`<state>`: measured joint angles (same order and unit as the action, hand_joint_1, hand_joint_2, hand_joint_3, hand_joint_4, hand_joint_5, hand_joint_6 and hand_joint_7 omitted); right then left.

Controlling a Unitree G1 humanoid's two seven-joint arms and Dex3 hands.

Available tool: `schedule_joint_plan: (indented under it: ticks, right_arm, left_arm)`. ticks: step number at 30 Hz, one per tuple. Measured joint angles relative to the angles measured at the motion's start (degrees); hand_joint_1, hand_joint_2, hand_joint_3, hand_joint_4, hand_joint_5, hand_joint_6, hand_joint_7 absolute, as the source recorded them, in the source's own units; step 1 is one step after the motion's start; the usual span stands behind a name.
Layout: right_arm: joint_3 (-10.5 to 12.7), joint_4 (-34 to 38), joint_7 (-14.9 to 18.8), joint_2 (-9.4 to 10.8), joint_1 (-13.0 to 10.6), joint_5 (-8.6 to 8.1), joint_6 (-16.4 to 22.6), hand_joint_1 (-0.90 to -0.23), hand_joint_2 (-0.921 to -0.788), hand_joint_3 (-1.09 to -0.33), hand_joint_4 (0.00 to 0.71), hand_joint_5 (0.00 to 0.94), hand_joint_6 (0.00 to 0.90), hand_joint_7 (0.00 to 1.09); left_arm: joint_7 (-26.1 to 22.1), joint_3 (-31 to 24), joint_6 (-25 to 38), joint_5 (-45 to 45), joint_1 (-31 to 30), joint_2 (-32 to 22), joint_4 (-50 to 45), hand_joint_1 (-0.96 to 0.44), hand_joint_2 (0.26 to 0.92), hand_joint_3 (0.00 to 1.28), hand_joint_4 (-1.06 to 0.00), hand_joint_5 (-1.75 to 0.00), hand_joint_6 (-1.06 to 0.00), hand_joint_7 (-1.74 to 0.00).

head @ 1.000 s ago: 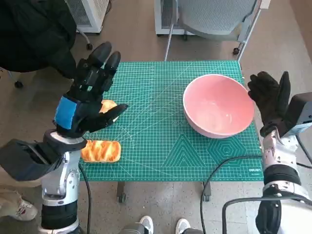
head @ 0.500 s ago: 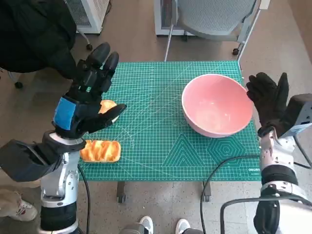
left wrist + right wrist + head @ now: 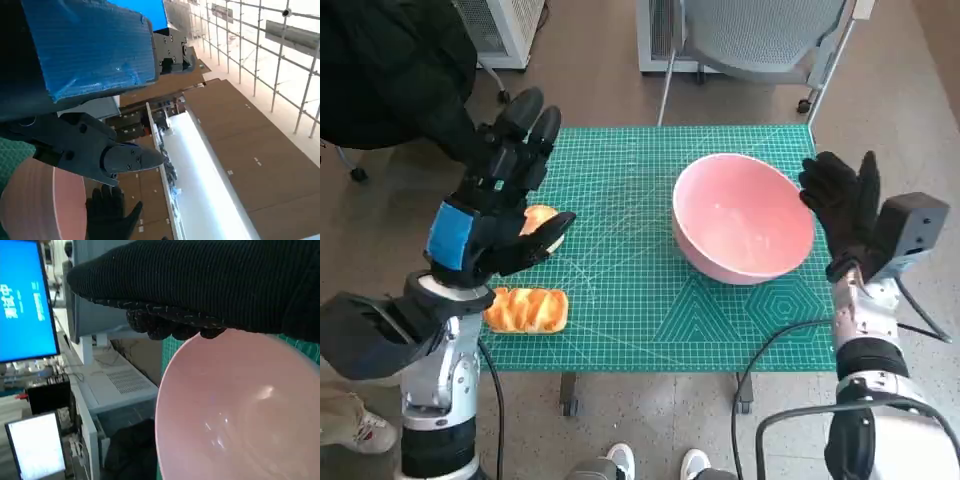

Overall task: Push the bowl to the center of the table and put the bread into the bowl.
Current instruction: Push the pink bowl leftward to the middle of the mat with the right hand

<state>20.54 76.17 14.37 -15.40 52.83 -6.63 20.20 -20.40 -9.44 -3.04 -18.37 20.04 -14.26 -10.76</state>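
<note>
The pink bowl (image 3: 743,218) sits on the green cutting mat (image 3: 640,300), right of the mat's middle, empty and upright. The right hand (image 3: 842,212) in its black glove stands with fingers spread and upright, pressed against the bowl's outer rim on the side away from the left hand; it grips nothing. In the right wrist view the glove lies along the bowl's (image 3: 240,410) rim. One piece of bread (image 3: 526,309) lies near the mat's near-left corner, just below the left hand (image 3: 490,215). A second bread piece (image 3: 542,222) shows partly under that hand's fingers. The left hand hovers above the mat with fingers apart, holding nothing. A grey chair (image 3: 760,35) stands beyond the table.
</note>
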Motion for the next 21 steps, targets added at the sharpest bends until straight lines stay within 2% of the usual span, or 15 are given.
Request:
schedule_joint_plan:
  ticks: [11,21]
  right_arm:
    - [0.0,0.0,1.0,0.8,0.6,0.03,0.1,-0.692,-0.921,-0.914,0.348,0.000,0.429,0.03]
    - [-0.3,-0.1,2.1,2.9,0.9,0.11,0.4,-0.662,-0.921,-0.924,0.332,0.000,0.418,0.02]
  left_arm:
    - [0.5,-0.3,0.0,0.0,-0.5,0.0,-0.6,-0.23,0.788,0.52,-0.03,0.00,0.00,-0.33]
    - [1.1,-0.3,0.1,0.0,-0.8,0.0,-1.0,-0.23,0.779,0.54,-0.03,0.00,0.00,-0.34]
